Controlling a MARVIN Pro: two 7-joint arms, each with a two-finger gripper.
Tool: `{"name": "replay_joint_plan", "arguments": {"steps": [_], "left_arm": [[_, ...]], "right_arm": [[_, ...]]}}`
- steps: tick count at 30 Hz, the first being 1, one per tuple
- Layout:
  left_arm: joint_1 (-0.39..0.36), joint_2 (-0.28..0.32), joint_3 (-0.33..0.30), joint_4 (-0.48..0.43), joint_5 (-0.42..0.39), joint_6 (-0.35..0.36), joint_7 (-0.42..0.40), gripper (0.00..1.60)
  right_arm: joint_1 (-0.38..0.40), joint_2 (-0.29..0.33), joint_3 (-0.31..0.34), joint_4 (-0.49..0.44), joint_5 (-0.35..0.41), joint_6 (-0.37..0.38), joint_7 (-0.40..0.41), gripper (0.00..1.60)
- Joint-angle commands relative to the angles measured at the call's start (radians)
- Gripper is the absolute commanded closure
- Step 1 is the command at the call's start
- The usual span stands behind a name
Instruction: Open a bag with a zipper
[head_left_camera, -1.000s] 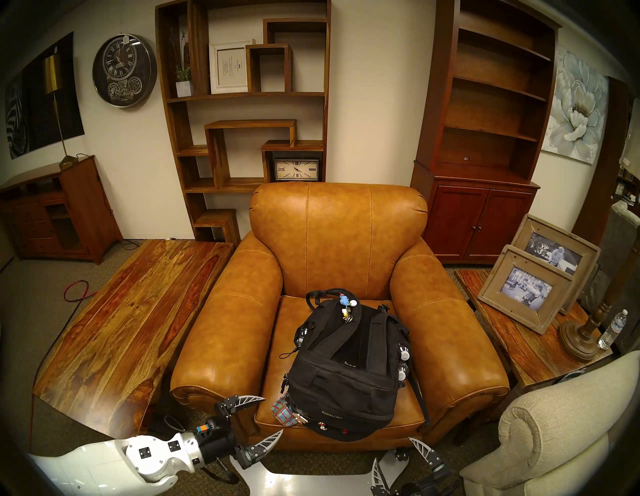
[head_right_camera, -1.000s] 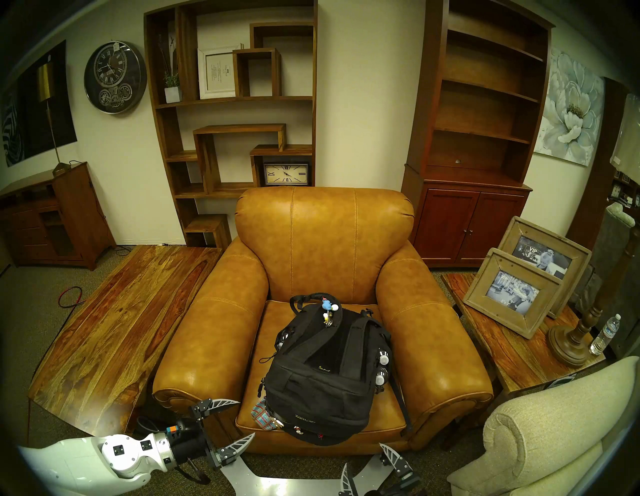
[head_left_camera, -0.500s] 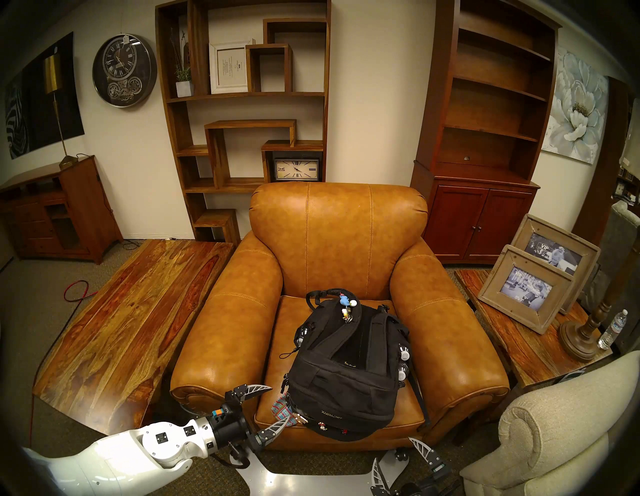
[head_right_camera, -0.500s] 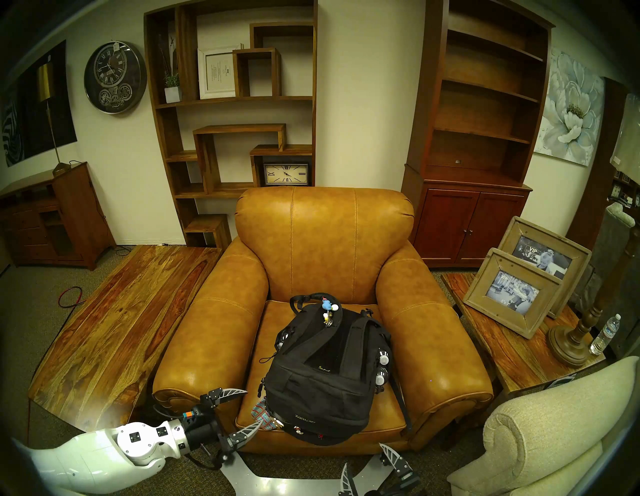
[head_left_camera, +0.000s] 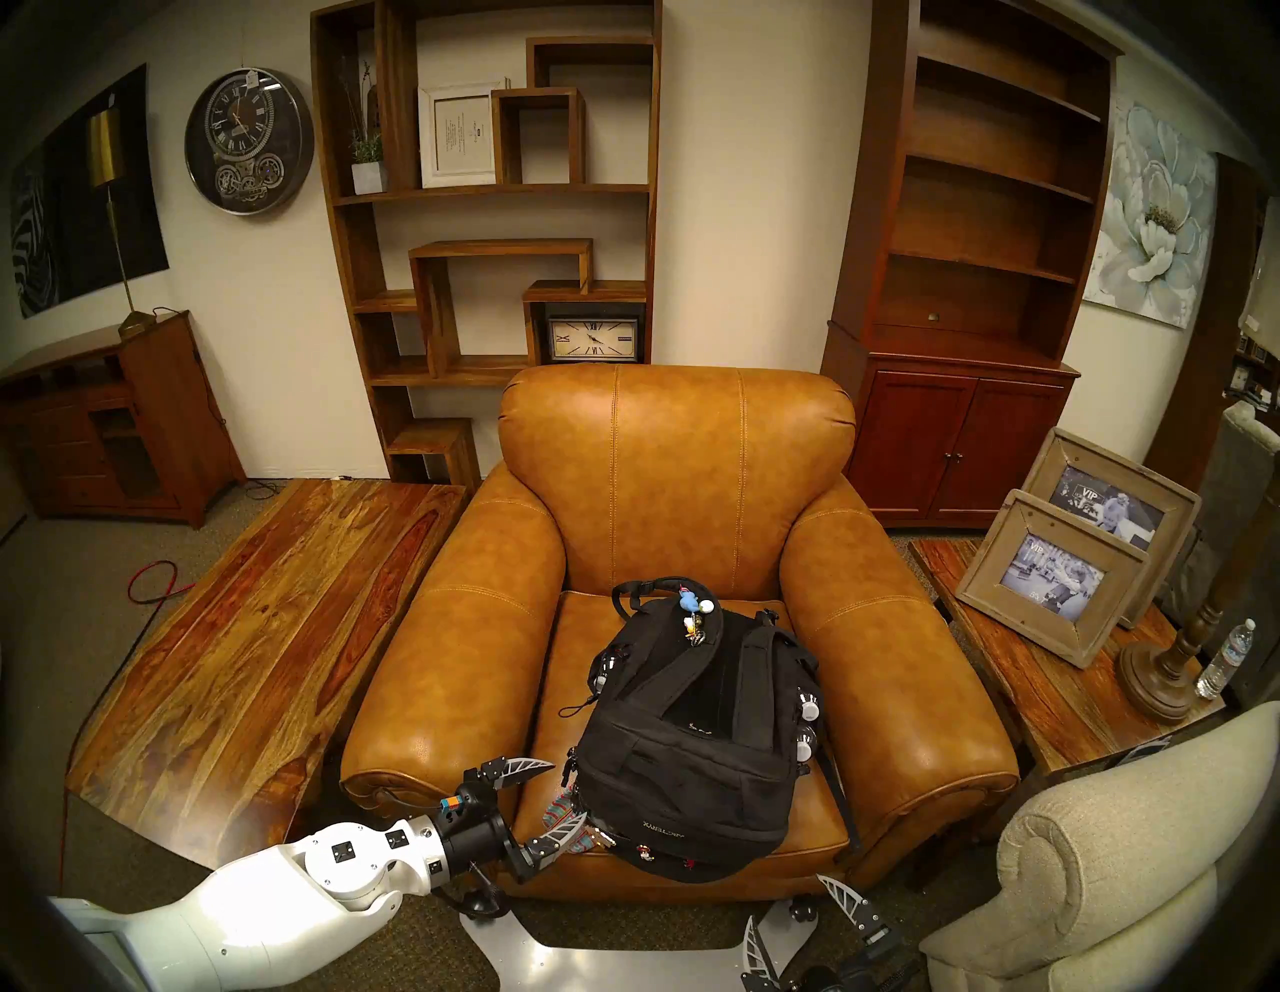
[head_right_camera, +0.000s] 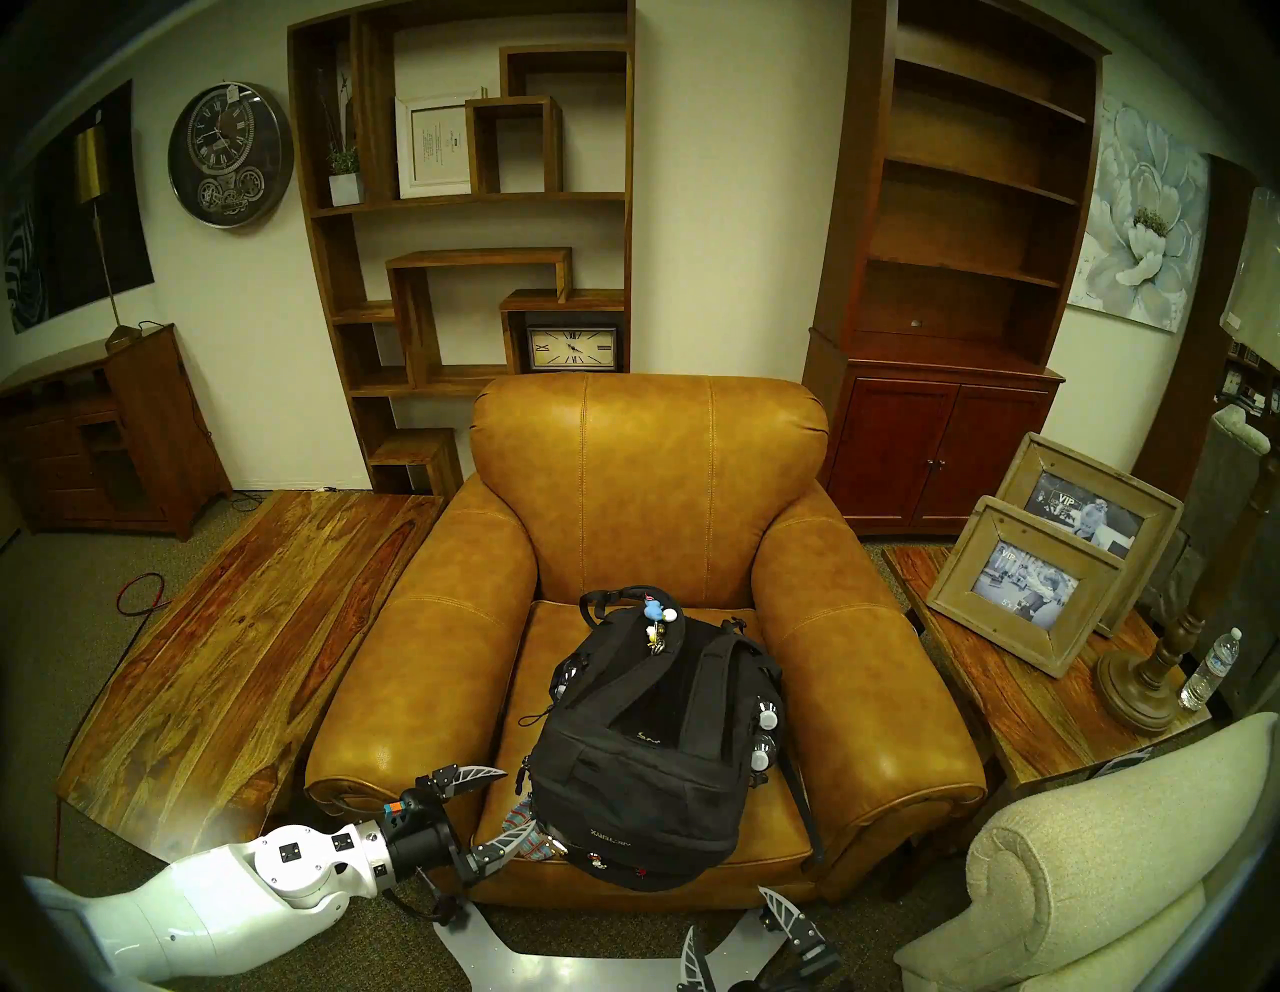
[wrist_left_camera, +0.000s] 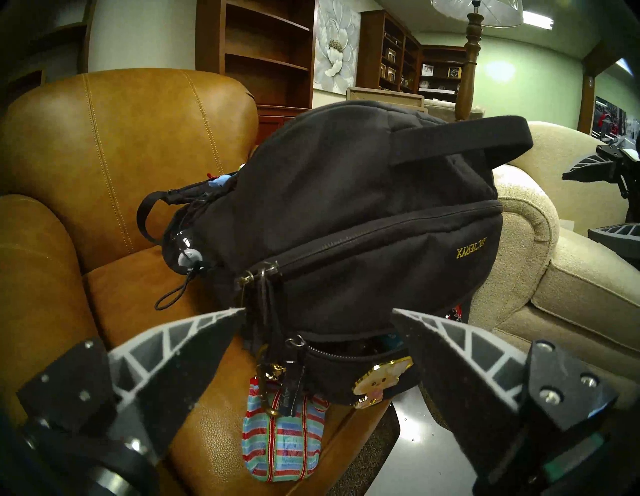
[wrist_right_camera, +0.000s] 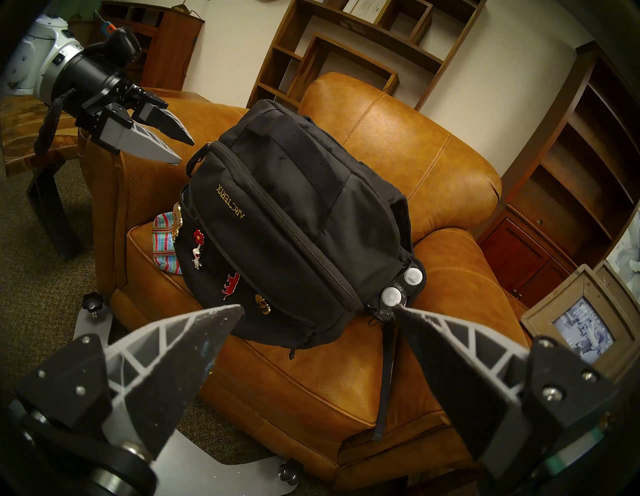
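Observation:
The black bag (head_left_camera: 686, 762) lies on the seat of a tan leather armchair (head_left_camera: 679, 471), its lettered end toward me. In the left wrist view its curved zipper (wrist_left_camera: 363, 235) runs shut across the bag (wrist_left_camera: 346, 173), with the pull tabs (wrist_left_camera: 265, 280) hanging at its left end. My left gripper (wrist_left_camera: 318, 309) is open at the bag's front left corner. The tabs hang just beyond its left fingertip (wrist_left_camera: 194, 346). In the head view this gripper's lower finger crosses over a plaid pouch (head_left_camera: 562, 812). My right gripper (head_left_camera: 783, 897) is open, low in front of the chair, holding nothing.
A long wooden table (head_left_camera: 263, 623) stands left of the chair. On the right a side table (head_left_camera: 1039, 693) carries picture frames (head_left_camera: 1053, 575), a lamp base and a water bottle (head_left_camera: 1226, 658). A beige sofa arm (head_left_camera: 1108, 852) is near right. My grey base plate (head_left_camera: 609, 970) lies below.
My left arm has moved forward and right to the bag's front left corner, and its jaws have narrowed slightly. The right gripper and the bag have not moved.

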Motion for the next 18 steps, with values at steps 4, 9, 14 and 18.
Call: {"name": "replay_joint_plan", "arguments": {"steps": [4, 9, 14, 18], "left_arm": [[-0.055, -0.044, 0.002, 0.032, -0.01, -0.005, -0.041, 0.31], [-0.068, -0.053, 0.004, 0.047, -0.007, 0.002, -0.048, 0.44], [-0.087, -0.069, 0.006, 0.083, -0.005, 0.004, -0.056, 0.54], [-0.094, -0.075, 0.007, 0.098, -0.006, 0.003, -0.062, 0.69]], "right_arm": [[-0.002, 0.003, 0.001, -0.012, 0.002, 0.0, -0.002, 0.0], [-0.002, 0.003, 0.001, -0.012, 0.003, 0.0, -0.002, 0.0], [-0.001, 0.003, 0.001, -0.012, 0.003, 0.0, -0.002, 0.0], [-0.001, 0.003, 0.001, -0.012, 0.003, 0.0, -0.003, 0.0]]}}
